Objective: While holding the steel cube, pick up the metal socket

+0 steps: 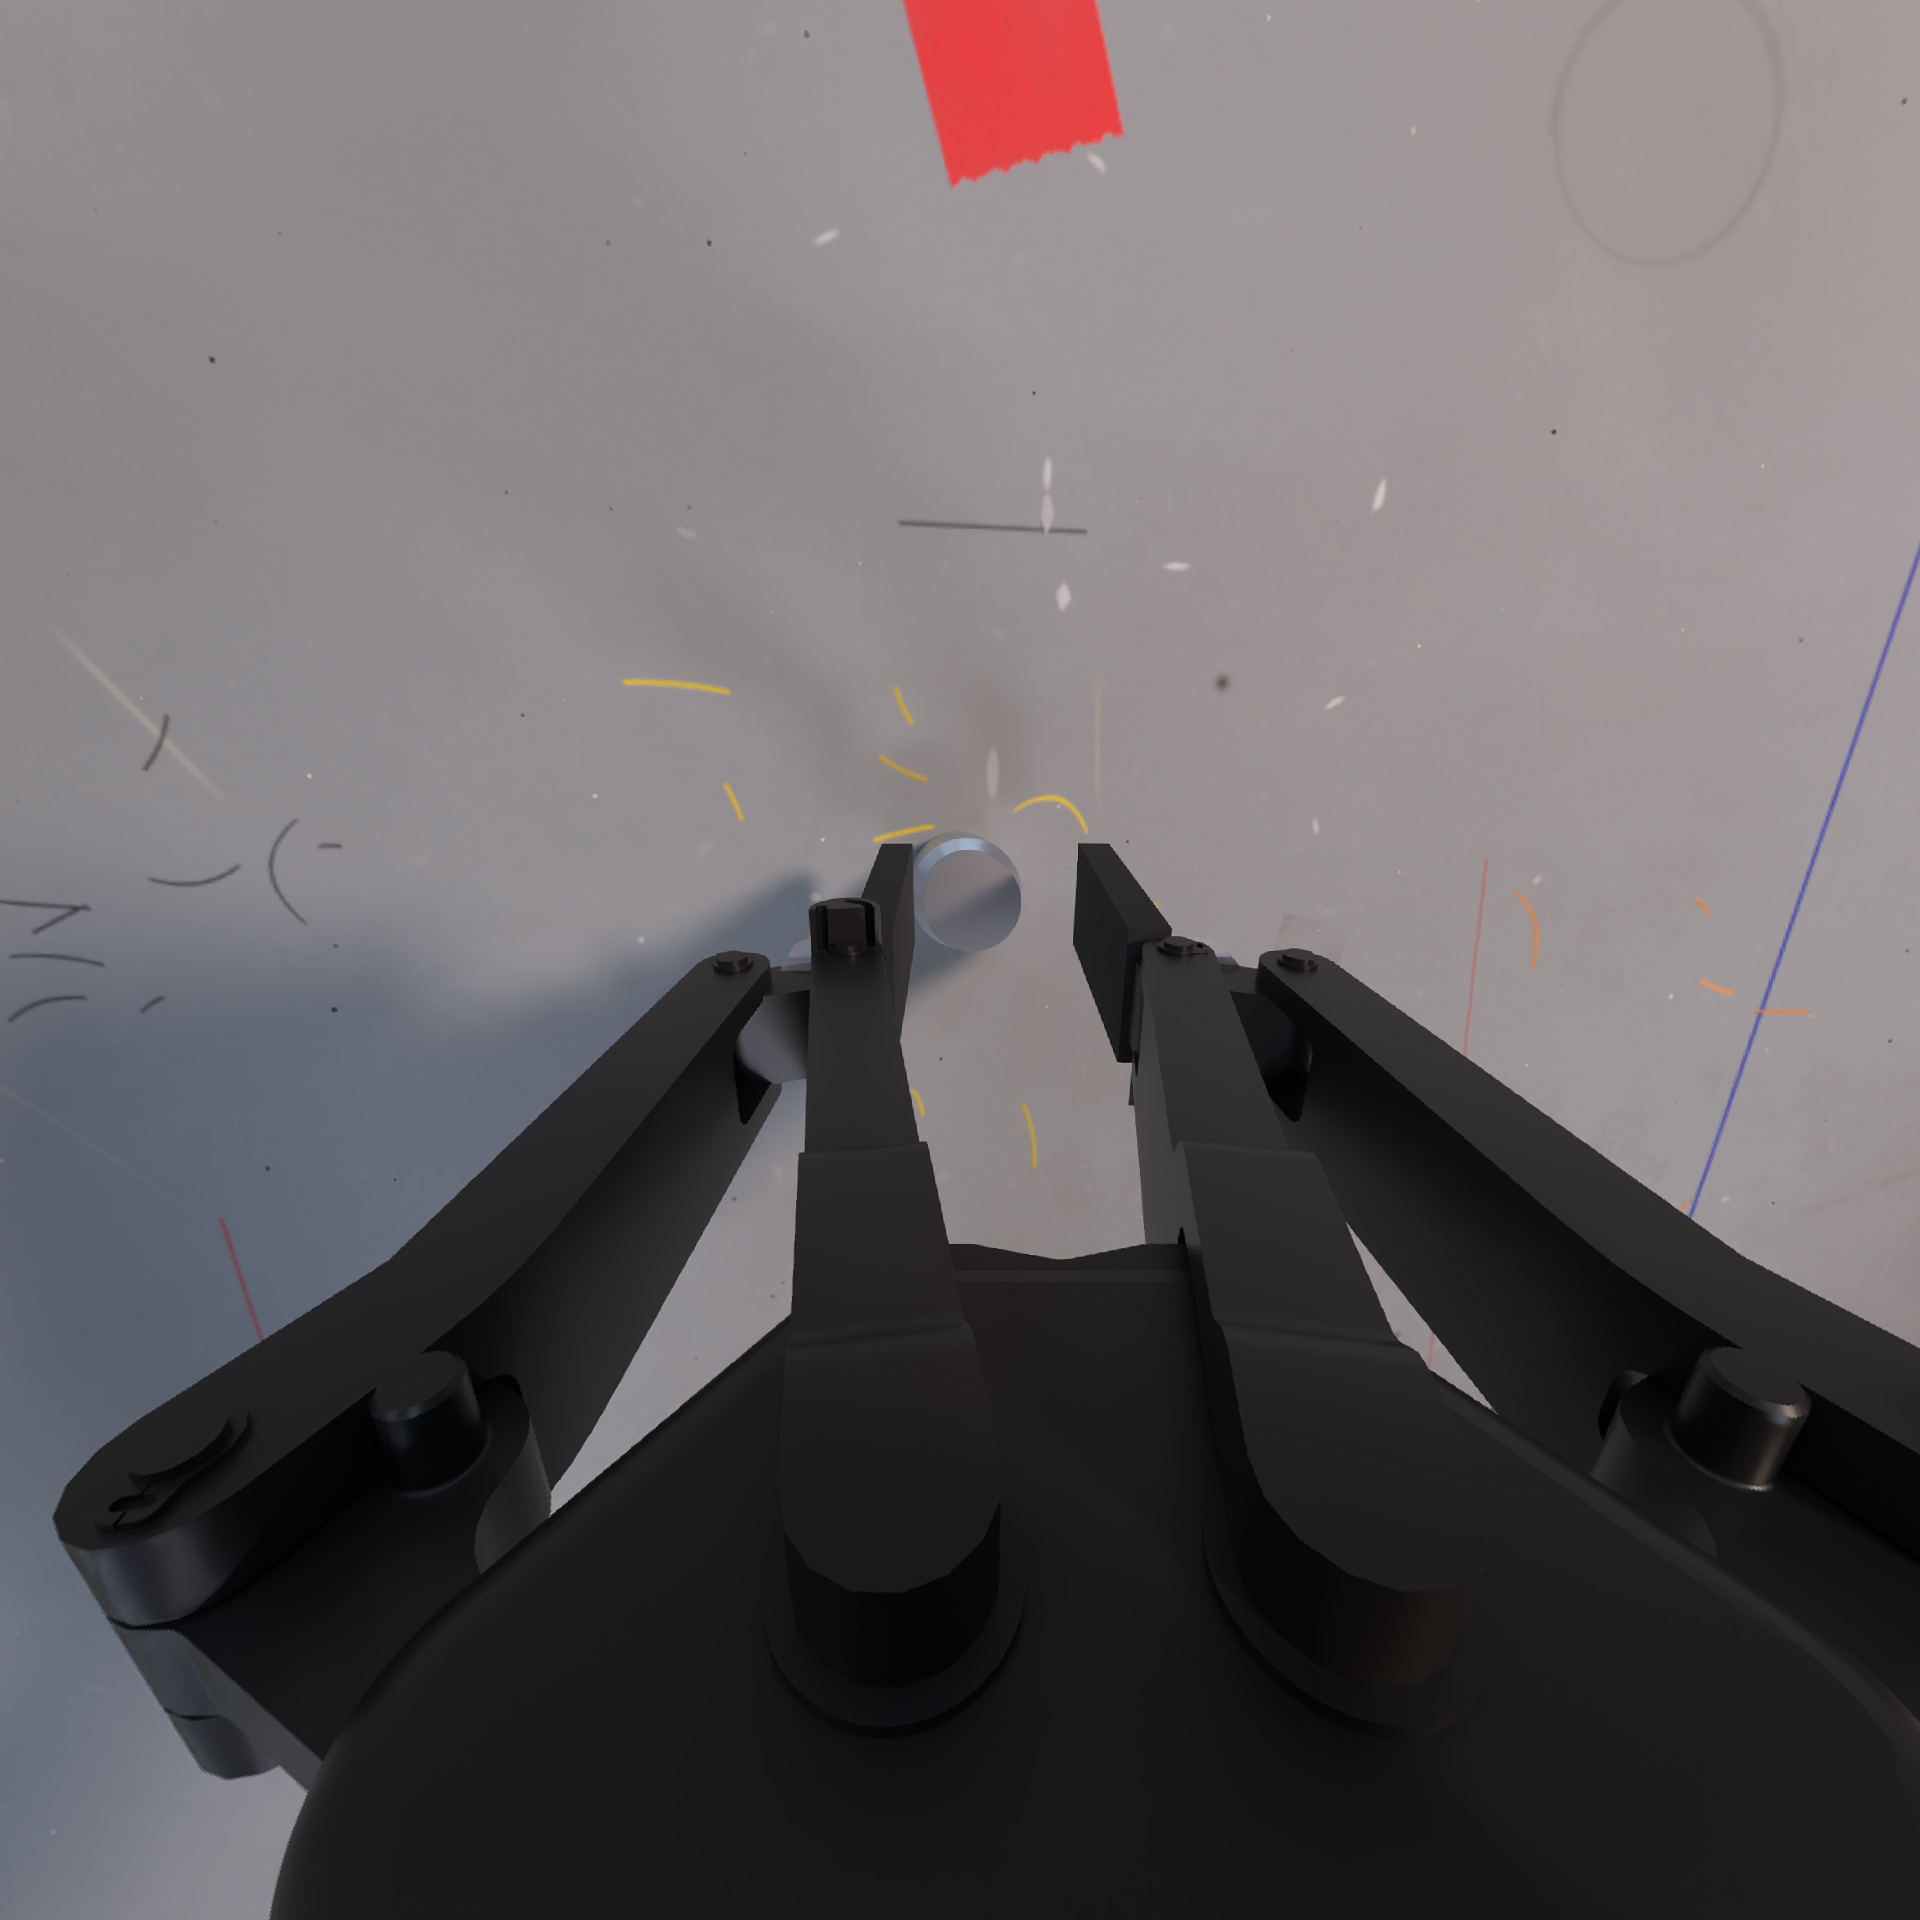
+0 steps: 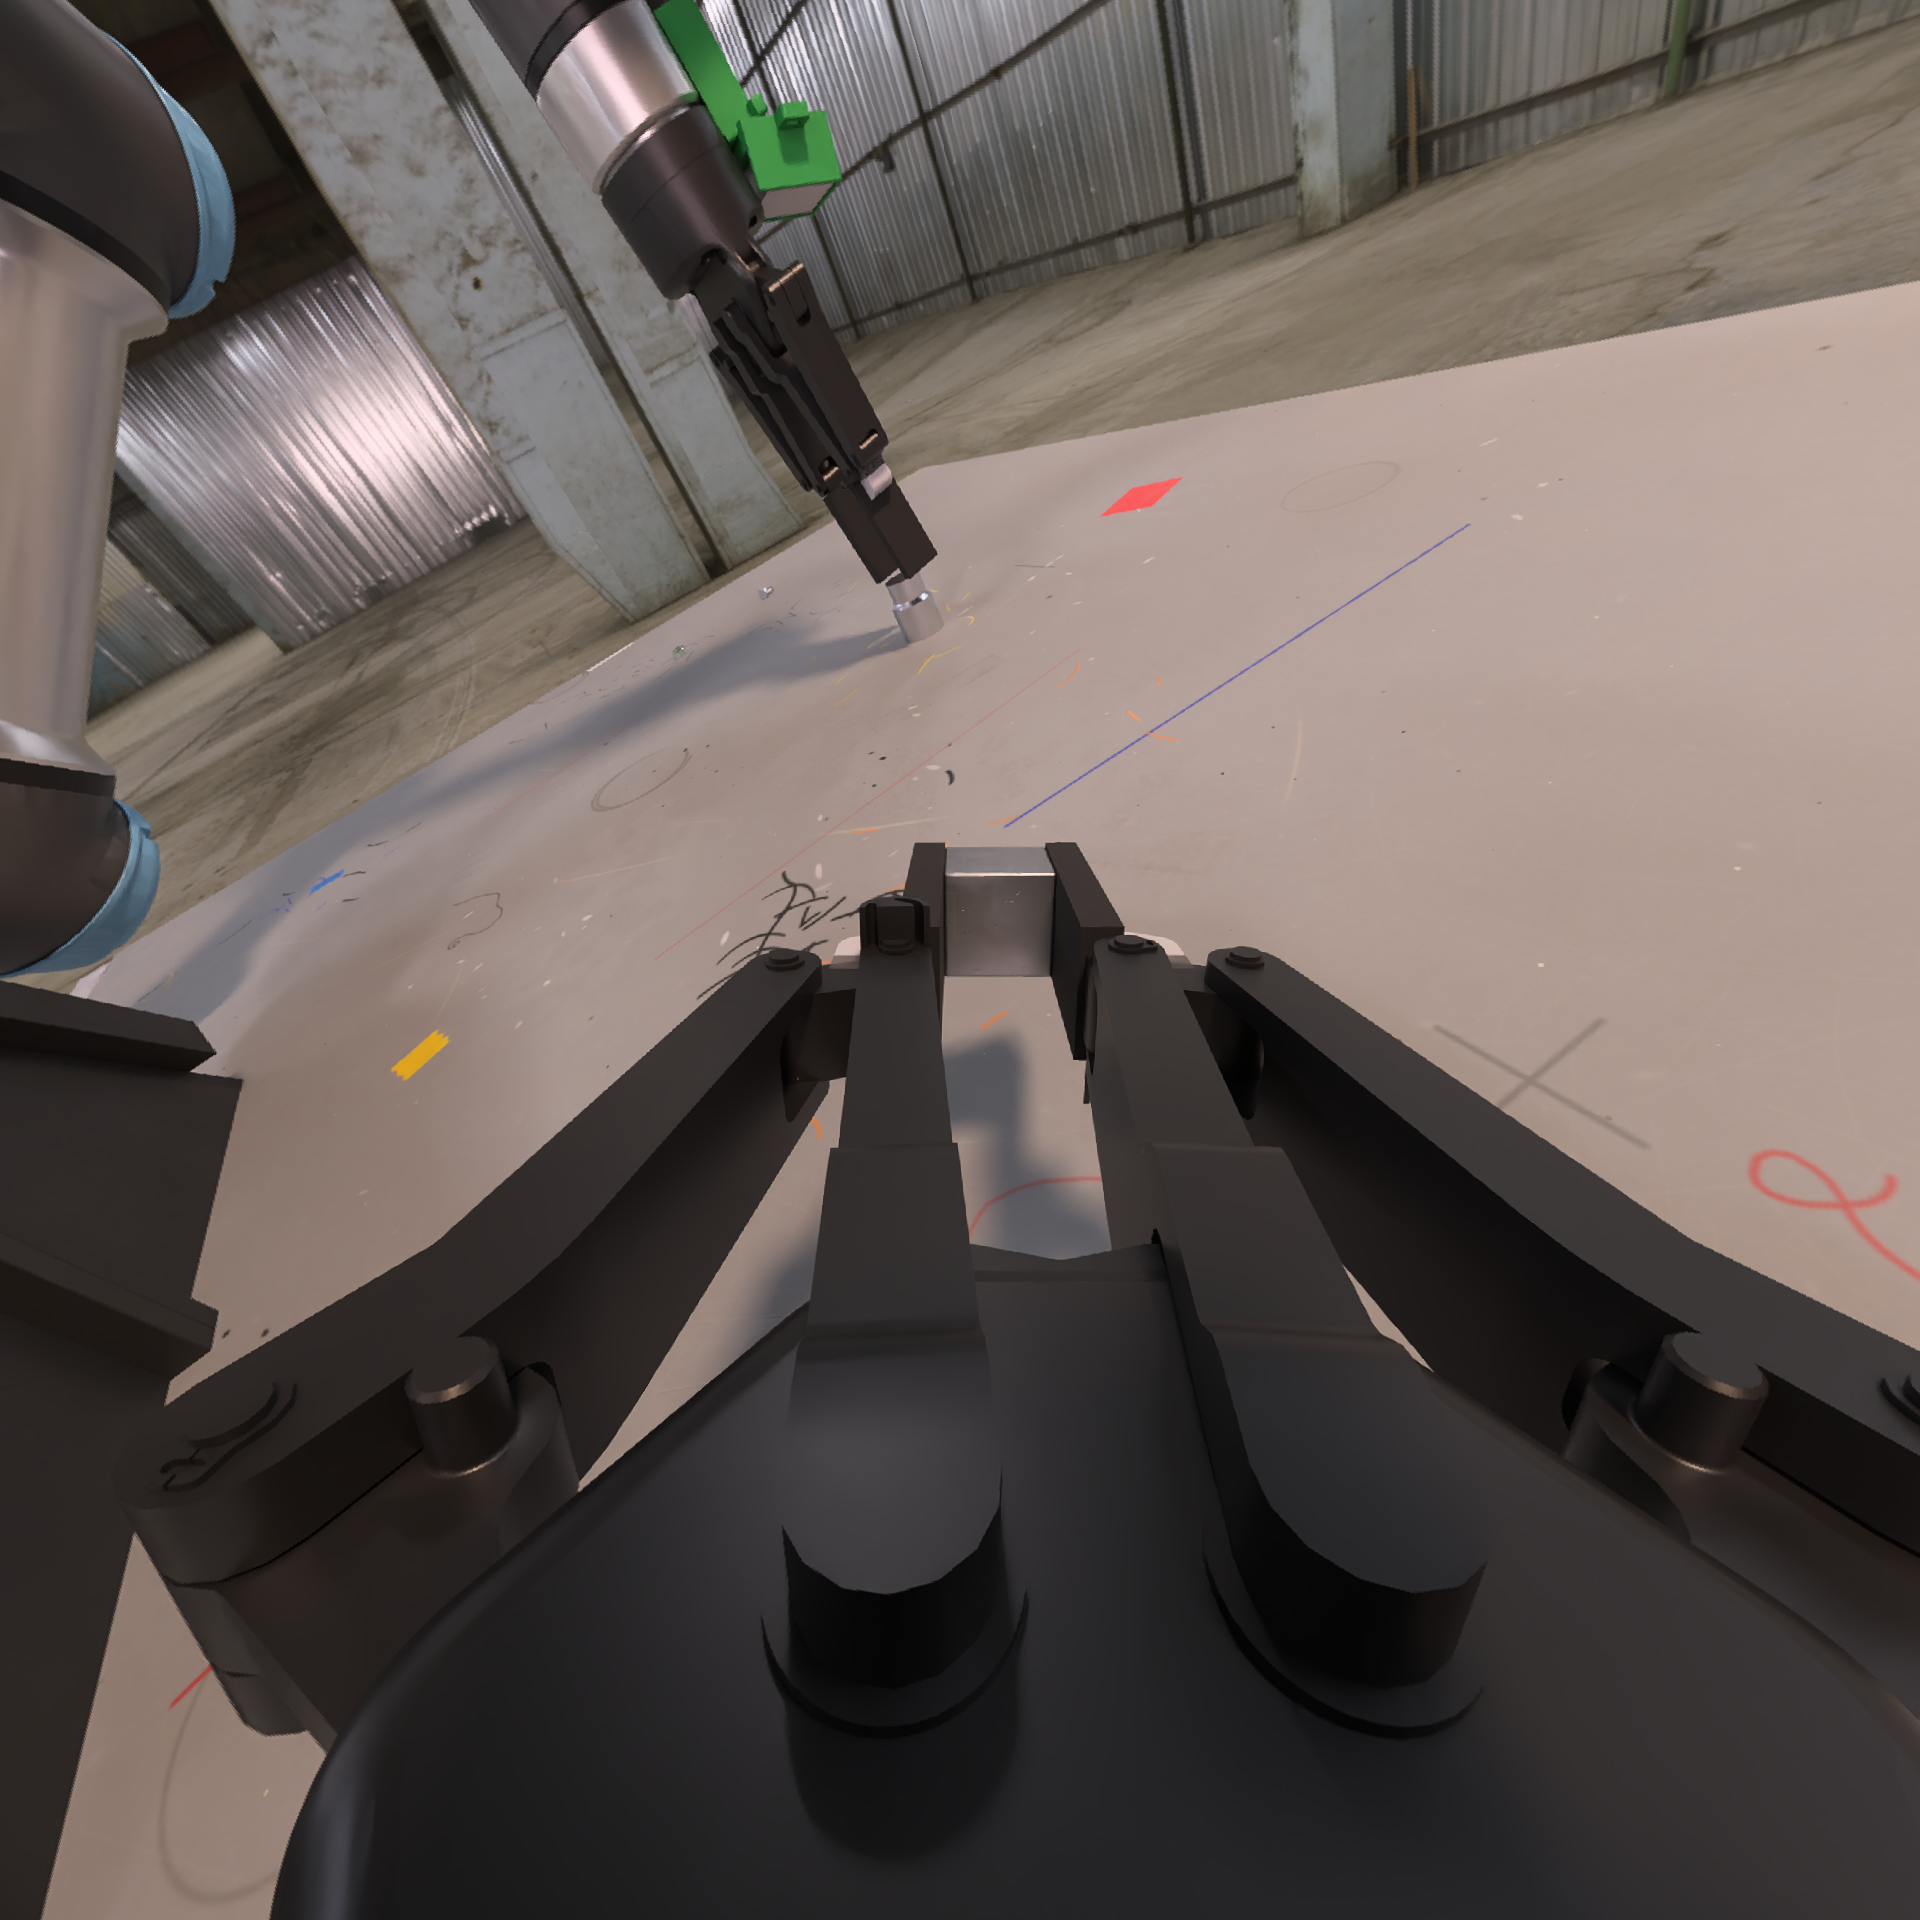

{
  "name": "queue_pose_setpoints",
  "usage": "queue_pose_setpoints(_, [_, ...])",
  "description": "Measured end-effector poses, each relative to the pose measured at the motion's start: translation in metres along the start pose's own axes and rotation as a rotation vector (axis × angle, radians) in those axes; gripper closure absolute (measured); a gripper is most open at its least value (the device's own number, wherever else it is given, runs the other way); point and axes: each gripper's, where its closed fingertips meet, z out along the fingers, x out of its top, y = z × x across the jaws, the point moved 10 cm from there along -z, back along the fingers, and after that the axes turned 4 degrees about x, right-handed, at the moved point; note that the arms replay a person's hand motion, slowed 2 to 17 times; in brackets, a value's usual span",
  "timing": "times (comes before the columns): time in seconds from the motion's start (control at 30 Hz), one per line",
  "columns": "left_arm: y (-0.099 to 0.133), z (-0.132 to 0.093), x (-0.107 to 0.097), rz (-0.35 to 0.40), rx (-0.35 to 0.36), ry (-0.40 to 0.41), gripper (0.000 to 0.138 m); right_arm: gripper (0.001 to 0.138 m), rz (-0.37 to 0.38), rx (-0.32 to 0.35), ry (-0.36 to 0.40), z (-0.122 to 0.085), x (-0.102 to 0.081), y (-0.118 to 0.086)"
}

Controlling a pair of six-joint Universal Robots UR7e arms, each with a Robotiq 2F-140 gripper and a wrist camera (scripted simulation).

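Note:
The metal socket (image 1: pixel 966 894) is a small shiny cylinder standing on the grey table (image 1: pixel 416 416). My left gripper (image 1: pixel 992 883) is lowered around it and open. Its left finger touches or nearly touches the socket, and a gap shows between the socket and the right finger. In the right wrist view the left gripper (image 2: pixel 904 566) leans over the socket (image 2: pixel 917 613), whose lower end meets the table. My right gripper (image 2: pixel 997 862) is shut on the steel cube (image 2: pixel 997 914) and holds it above the table (image 2: pixel 1558 727).
A red tape patch (image 1: pixel 1013 83) lies beyond the socket; it also shows in the right wrist view (image 2: pixel 1141 496). A yellow tape piece (image 2: pixel 419 1055) lies at the left. A robot arm (image 2: pixel 62 520) stands at the left edge. The table's far edge (image 2: pixel 1351 384) runs behind.

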Motion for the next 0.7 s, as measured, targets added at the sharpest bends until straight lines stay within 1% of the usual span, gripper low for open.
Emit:
queue_pose_setpoints(0.33, [-0.0003,0.0003,0.0017,-0.019,0.003,0.001,0.099,0.114,-0.008,-0.003,-0.007,0.0006,-0.0003,-0.0008])
queue_pose_setpoints(0.7, [0.0031,0.0013,-0.0047,-0.016,0.016,-0.046,0.096,0.114,-0.016,-0.007,-0.018,0.0014,-0.0008,-0.0018])
